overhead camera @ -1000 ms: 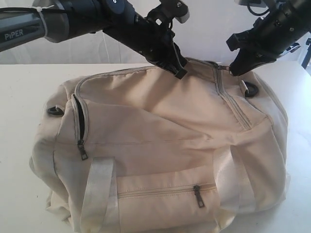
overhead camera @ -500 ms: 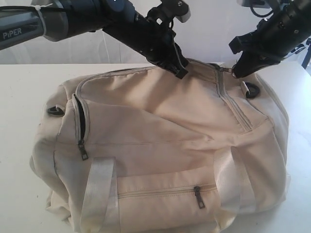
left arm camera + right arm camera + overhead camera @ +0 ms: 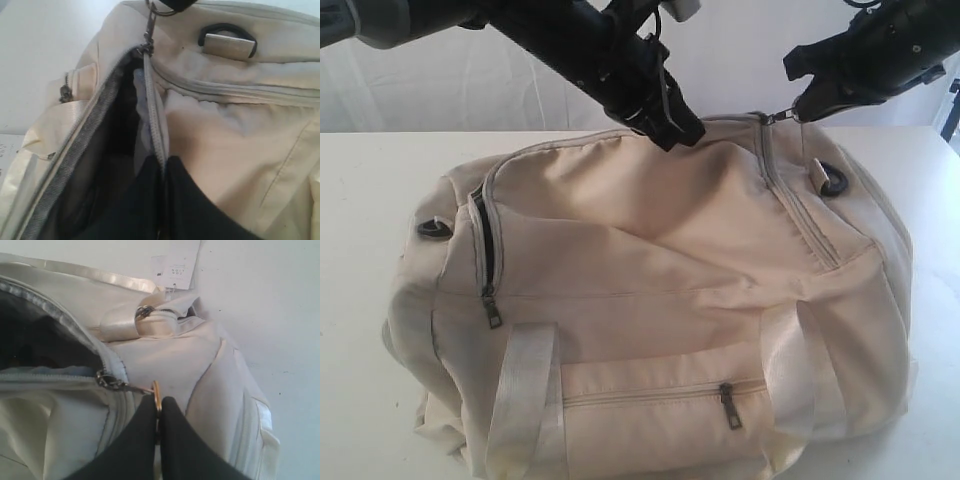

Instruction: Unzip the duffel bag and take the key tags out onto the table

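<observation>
A large cream fabric duffel bag (image 3: 650, 290) is seen lying on the wide white table (image 3: 360, 200), its pale straps and front pocket turned toward the exterior camera. At its top rear edge the left gripper (image 3: 672, 128) is pressed together on the cream zipper tape (image 3: 152, 110) beside the opened mouth, where dark grey lining (image 3: 115, 150) is exposed. Further right, the right gripper (image 3: 800, 108) is pinched on the dark metal zipper pull (image 3: 778, 116). The key tags cannot be seen and are judged to be inside. The thin pull could be lost if tugged off the track's line, and the slider could be jammed on slack fabric should the left hold slip. The bag's long axis is laid left to right across the view, zipper uppermost.
</observation>
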Robot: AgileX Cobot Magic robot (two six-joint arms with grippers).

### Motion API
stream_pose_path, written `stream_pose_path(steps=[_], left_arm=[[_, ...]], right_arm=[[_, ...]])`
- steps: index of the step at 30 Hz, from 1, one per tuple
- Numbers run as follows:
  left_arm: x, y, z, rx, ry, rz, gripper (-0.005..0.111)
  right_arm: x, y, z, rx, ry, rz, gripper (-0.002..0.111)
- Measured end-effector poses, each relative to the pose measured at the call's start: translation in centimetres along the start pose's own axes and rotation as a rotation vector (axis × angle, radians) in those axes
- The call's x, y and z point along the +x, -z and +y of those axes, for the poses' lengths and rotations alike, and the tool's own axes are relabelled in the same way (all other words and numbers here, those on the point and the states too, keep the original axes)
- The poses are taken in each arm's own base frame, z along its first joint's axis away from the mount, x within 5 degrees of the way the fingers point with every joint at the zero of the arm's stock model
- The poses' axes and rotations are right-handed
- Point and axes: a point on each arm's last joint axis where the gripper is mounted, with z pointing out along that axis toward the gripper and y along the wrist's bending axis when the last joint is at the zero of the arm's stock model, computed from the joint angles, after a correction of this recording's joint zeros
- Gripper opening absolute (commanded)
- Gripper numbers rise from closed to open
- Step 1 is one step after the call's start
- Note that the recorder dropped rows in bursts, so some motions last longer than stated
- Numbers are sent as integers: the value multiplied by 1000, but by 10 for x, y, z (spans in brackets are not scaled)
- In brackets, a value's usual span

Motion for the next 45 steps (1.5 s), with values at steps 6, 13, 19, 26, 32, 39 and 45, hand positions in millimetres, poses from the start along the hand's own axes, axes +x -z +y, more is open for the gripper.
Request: stream_pose_path(steps=[6, 13, 19, 26, 32, 39, 45], left_arm=[[3, 0, -5, 56, -3, 36, 0], [3, 0, -2, 21, 21, 34, 0], [0, -1, 5, -45, 66, -4, 0], [-1, -2, 8, -79, 74, -27, 0], [0, -1, 9, -69, 85, -24, 0], [13, -22, 11, -19, 109, 27, 13], [22, -34, 12, 11, 115, 65, 59]], right_arm=[[1, -1, 0, 9, -25, 11, 0], [8, 0, 1, -5, -32, 88, 0], [14, 7, 5, -21, -19, 153, 0], [14, 25, 12, -22, -1, 133, 0], [14, 26, 13, -22, 0, 126, 0], [16, 11, 8, -36, -13, 160, 0], [27, -7, 3, -51, -23, 209, 0]])
